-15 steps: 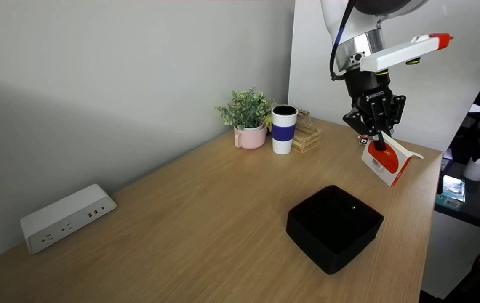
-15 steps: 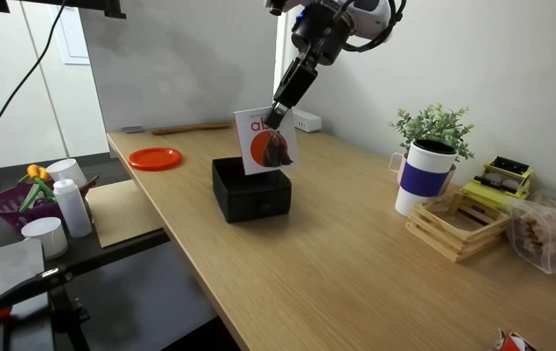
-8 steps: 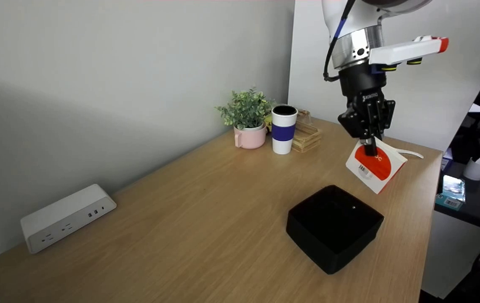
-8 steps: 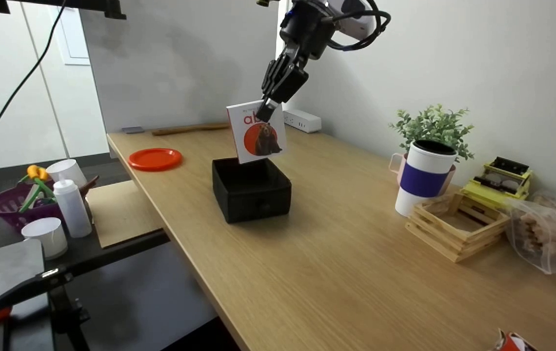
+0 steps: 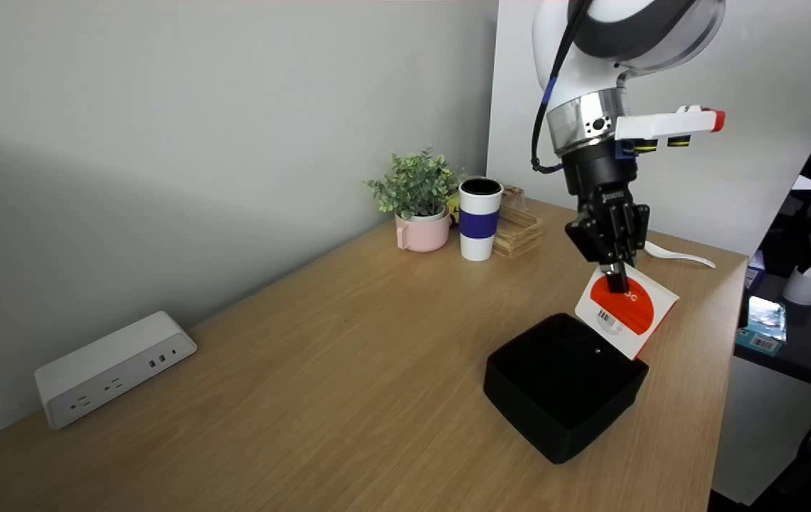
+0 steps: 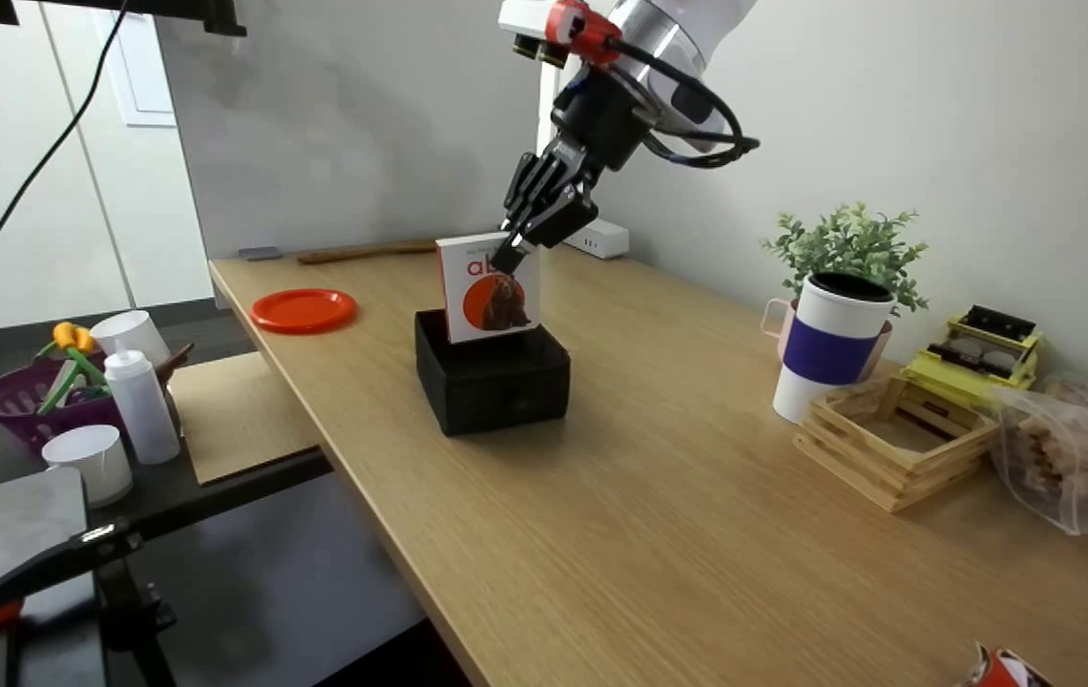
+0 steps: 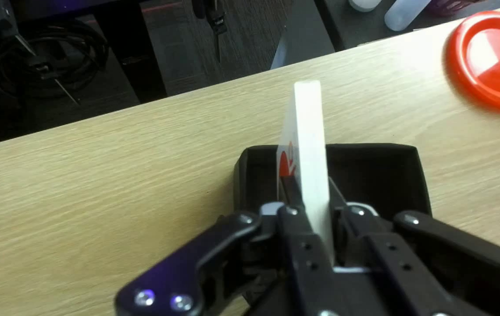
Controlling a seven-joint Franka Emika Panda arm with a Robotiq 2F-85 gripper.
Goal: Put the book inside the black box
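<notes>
Arm [image 5: 583,77]: white, broad dark-grey band [image 5: 626,41]. Wrist collar [image 5: 575,123]: bright metal, dark holes. Cable [image 5: 538,131]: black, blue section [image 5: 549,90]. Side bar [image 5: 661,126]: white, red end [image 5: 718,119]; black stubs [image 5: 645,145] beneath, yellow rings. Pincer [image 7: 313,188]: black, angular links, silver screws [image 7: 181,303], small white marking [image 5: 612,196].

box [image 6: 506,399] w/ matt surf., book [image 6: 490,291] of smooth paper, table [image 6: 659,477] w/ fine wood grain, glossy plast. plate [image 6: 303,312], bare-wood crate [image 6: 849,461], clear plast. bag [image 6: 1074,468], gripper [image 7: 312,193] w/ shiny metal screws [image 7: 144,298]
</notes>
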